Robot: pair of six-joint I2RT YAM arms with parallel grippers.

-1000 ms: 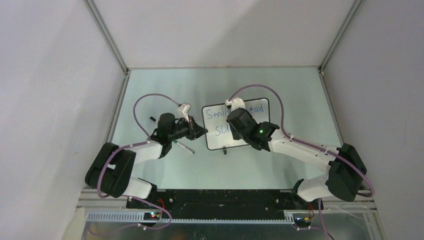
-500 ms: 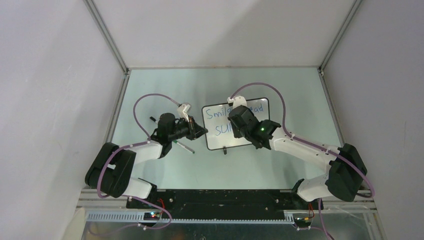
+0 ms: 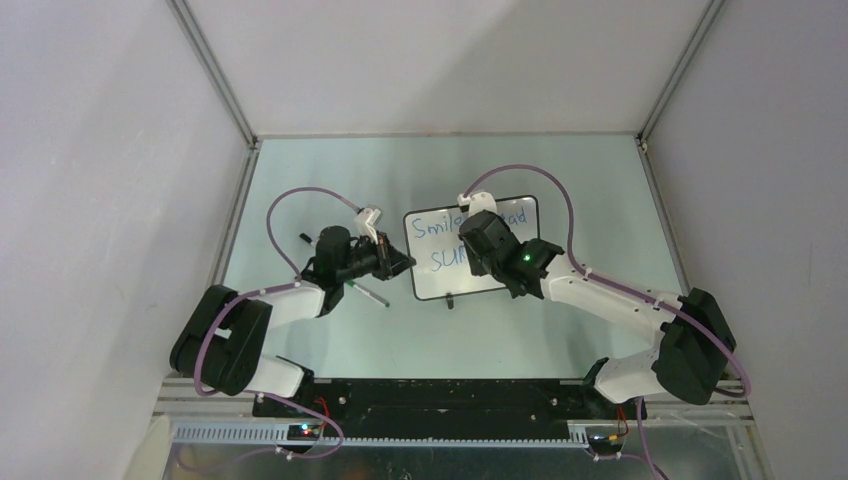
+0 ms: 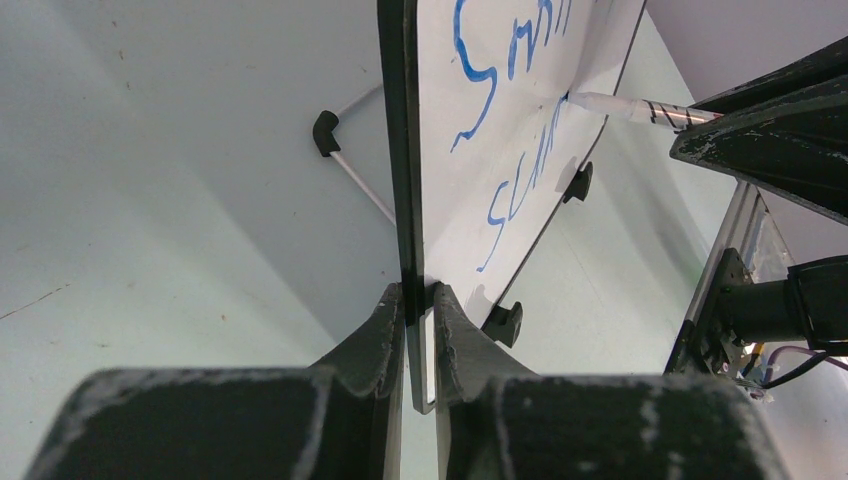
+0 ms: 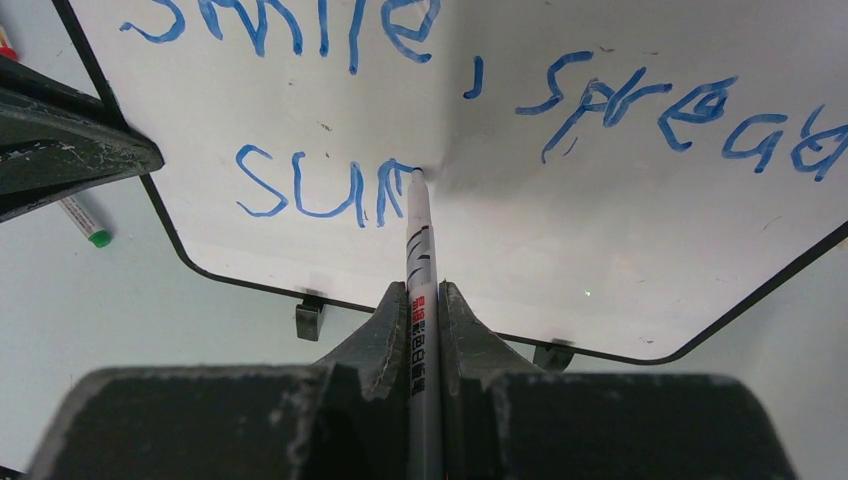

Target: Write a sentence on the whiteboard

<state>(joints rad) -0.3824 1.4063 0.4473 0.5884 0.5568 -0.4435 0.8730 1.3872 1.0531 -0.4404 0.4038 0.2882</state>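
Whiteboard [image 3: 440, 282] stands on the pale green table [image 3: 590, 190] between my two arms, propped on its small black feet [image 5: 310, 320], with its written face towards the right arm. On my left wrist view the left gripper [image 4: 421, 296] has its fingers pinched onto the board's thin black frame at the near edge, one finger on each side of it, so I read that as a firm hold on the board.

My right gripper [image 5: 426, 296] is clamped on a white marker [image 5: 418, 250] that runs straight out between the fingers. Its tip touches the board at the end of the lower line.

From the right wrist camera, the sentence [image 5: 600, 100] in blue reads "Smile, Spread" along the top. Beneath it come "S", "U" and a third letter I cannot read for sure, partly behind the tip. The rest of the lower line is bare white.

A green-tipped marker [image 5: 82, 222] lies on the table just off the board's left edge, apart from both grippers.
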